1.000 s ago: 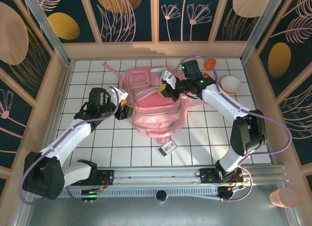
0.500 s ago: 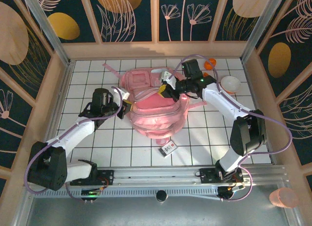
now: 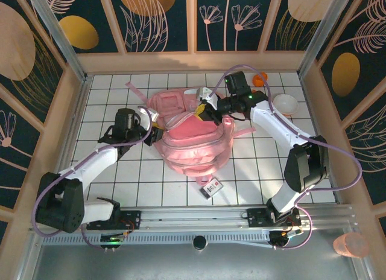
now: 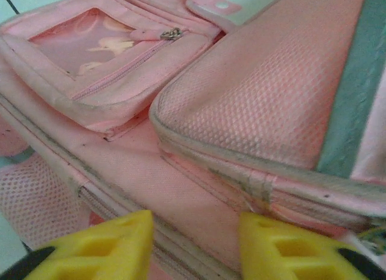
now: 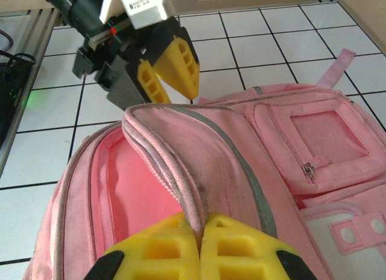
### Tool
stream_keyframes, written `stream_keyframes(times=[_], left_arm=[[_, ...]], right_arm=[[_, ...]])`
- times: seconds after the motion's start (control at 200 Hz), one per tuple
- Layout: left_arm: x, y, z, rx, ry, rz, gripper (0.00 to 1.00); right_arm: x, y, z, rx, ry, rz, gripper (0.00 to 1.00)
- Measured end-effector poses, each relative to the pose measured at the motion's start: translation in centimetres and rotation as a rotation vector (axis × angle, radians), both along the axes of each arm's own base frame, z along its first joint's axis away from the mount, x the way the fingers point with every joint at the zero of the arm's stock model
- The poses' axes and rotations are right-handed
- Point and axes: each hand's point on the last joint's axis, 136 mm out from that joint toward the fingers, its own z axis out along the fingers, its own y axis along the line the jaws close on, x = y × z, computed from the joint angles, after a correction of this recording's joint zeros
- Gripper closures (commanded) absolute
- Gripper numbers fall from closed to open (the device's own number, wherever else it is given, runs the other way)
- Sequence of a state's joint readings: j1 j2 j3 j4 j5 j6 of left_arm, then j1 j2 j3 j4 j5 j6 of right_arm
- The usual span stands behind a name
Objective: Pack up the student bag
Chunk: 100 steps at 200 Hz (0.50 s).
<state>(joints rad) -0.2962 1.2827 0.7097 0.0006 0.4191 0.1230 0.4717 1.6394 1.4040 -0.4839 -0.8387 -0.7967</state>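
Since the earlier frame the left end effector point(image 3: 155, 135) has edged in along the side of the student bag point(image 3: 193, 148), and the bag's near end has slid a little toward the arm bases, nudging the small card point(image 3: 211, 187) on the bench point(image 3: 120, 177) with it. The bag's upper panel also looks drawn higher and tauter.

The right end effector point(image 5: 199, 233) is closed on the rim of the main opening. Pink fabric is pinched between its yellow fingers, with the lining showing just ahead and to one side. The left end effector point(image 4: 196, 232) has its fingers parted and clamps nothing. A side seam and zip line lie directly ahead of the gap.

The bag lies between the two end effectors, held open from one side only. Judging by this, the left one has let go to seek a better hold on the opposite rim, so packing has not begun
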Motion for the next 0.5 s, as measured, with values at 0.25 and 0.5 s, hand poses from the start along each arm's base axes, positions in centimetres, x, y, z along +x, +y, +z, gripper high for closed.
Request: stream_keyframes(times=[0.25, 0.5], left_arm=[[-3.8, 0.2, 2.5, 0.106, -0.115, -0.185, 0.43], [-4.6, 0.1, 1.0, 0.229, -0.159, -0.341, 0.42]], right_arm=[[0.0, 0.0, 0.0, -0.003, -0.007, 0.006, 1.00], [0.0, 0.1, -0.2, -0.016, -0.005, 0.025, 1.00]])
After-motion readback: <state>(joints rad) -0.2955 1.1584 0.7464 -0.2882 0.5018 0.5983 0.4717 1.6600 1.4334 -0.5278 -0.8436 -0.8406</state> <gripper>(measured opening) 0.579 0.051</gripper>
